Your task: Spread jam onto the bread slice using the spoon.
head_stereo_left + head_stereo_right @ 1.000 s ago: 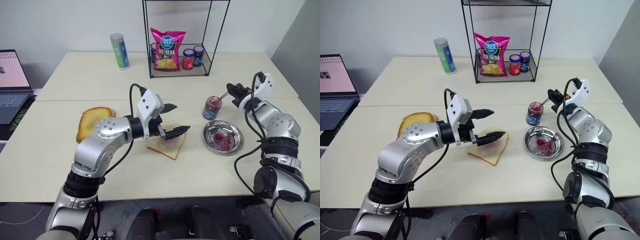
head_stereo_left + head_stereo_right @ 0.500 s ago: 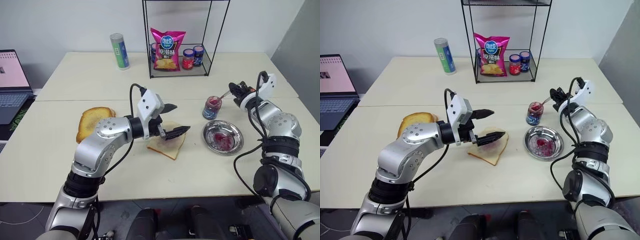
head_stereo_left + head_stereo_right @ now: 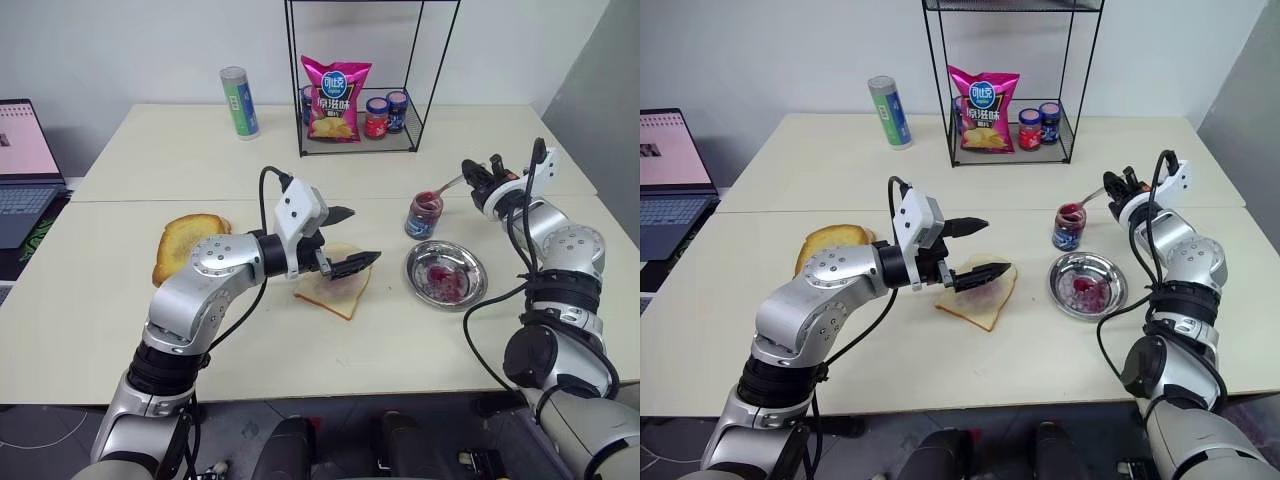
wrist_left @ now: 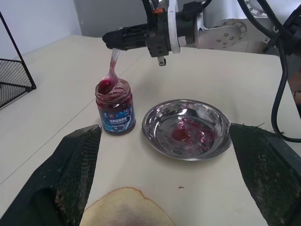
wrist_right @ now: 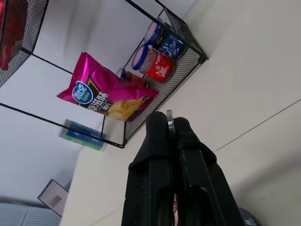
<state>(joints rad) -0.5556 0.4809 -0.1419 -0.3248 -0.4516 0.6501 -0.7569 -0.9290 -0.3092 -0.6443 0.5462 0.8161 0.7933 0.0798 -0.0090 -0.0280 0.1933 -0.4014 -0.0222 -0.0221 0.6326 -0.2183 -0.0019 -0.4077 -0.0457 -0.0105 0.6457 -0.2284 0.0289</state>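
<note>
Left wrist view shows the spoon [image 4: 111, 70] with its bowl in the jam [image 4: 115, 107], handle pinched in the closed right gripper [image 4: 110, 40]. Just beside the jar sits a smeared metal plate [image 4: 187, 130]. Further from the jar, the bread slice [image 3: 333, 284] lies under the left gripper [image 3: 347, 239], spread wide and empty.

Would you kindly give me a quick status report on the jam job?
Right gripper shut on spoon, bowl at jam jar mouth. Left gripper open above bread slice. Nothing between jar and bread.
</note>
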